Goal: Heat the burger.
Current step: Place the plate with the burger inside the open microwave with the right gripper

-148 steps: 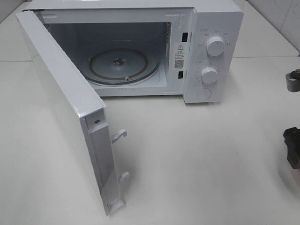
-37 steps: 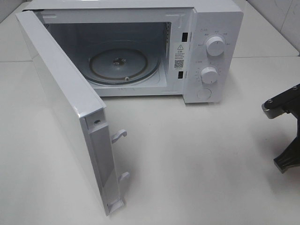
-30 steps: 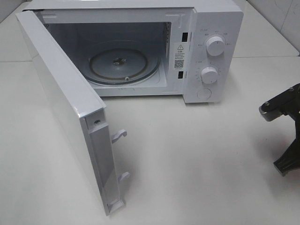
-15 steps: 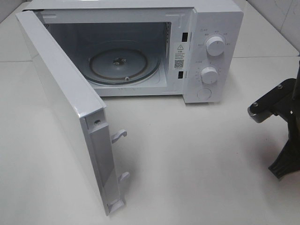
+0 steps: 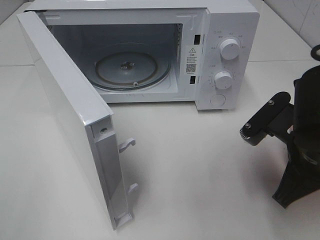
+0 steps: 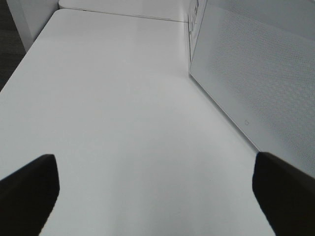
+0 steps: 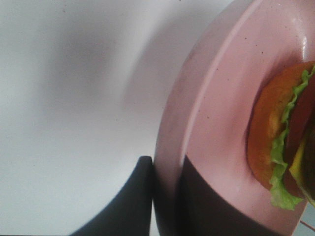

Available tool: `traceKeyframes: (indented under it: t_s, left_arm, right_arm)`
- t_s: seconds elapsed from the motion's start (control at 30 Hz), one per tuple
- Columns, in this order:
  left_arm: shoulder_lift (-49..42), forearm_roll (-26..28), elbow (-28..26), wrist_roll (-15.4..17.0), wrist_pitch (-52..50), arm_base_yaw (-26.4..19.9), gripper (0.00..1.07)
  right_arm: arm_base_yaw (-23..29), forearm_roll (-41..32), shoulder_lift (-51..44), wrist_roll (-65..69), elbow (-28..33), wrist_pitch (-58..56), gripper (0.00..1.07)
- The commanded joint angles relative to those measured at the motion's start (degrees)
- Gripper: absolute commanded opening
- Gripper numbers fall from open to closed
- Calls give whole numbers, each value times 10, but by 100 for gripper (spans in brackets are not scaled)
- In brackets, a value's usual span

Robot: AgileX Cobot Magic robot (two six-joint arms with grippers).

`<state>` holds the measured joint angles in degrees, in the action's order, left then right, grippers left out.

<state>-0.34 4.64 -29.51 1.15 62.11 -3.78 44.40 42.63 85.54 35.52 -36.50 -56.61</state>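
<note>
At right, the right claw [image 7: 166, 196] clamps the plate [image 7: 216, 98] bearing the burger [image 7: 278, 142]. The left claw [image 6: 157, 189] hangs released.

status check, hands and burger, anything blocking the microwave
Left hand open, over the table. Right hand shut on the pink plate rim, burger on the plate. Microwave door open, turntable in view, no blocker seen.

My right arm [image 5: 292, 130] now reaches farther left into the scene from the right edge, sitting nearer the microwave [image 5: 220, 55] than before.
</note>
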Motion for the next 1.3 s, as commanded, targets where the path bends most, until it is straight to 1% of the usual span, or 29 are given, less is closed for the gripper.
traceKeyframes:
  t_s: [0.03,0.1,0.2,0.27,0.3,0.33,0.37,0.43,0.57,0.6,0.63,0.7,0.8,0.87,1.17,1.2,1.3]
  left_arm:
    - [-7,3,1,0,-10,-1,100]
    - [-7,3,1,0,-10,-1,100]
    - [-7,3,1,0,-10,-1,100]
    - [-7,3,1,0,-10,-1,100]
    - [-7,3,1,0,-10,-1,100]
    - [-7,3,1,0,-10,-1,100]
    - [-7,3,1,0,-10,-1,100]
    - [-7,3,1,0,-10,-1,100]
    - [-7,3,1,0,-10,-1,100]
    - [-7,3,1,0,-10,-1,100]
    - [-7,3,1,0,-10,-1,100]
    - [-7,3,1,0,-10,-1,100]
    - [-7,3,1,0,-10,-1,100]
    - [-7,3,1,0,-10,-1,100]
    - [-7,3,1,0,-10,-1,100]
    - [-7,3,1,0,-10,-1,100]
    - [-7,3,1,0,-10,-1,100]
  right_arm:
    - [19,30,-7,-2,0,-28,4]
    - [41,30,-7,-2,0,-28,4]
    - [48,30,-7,-2,0,-28,4]
    - [73,30,-7,-2,0,-29,4]
    - [73,30,-7,-2,0,-29,4]
    - [87,30,-7,-2,0,-29,4]
    - [87,30,-7,-2,0,-29,4]
    - [106,30,-7,-2,0,-29,4]
    - [125,31,-7,-8,0,-28,4]
    - [140,31,-7,-16,0,-28,3]
    - [140,31,-7,-16,0,-28,3]
    - [160,33,-7,-26,0,-28,0]
    - [173,41,-7,-28,0,-27,0]
    - [195,54,-7,-28,0,-25,0]
    - [231,63,-7,-30,0,-6,0]
    - [243,72,-7,-30,0,-6,0]
    - [256,86,-7,-41,0,-7,0]
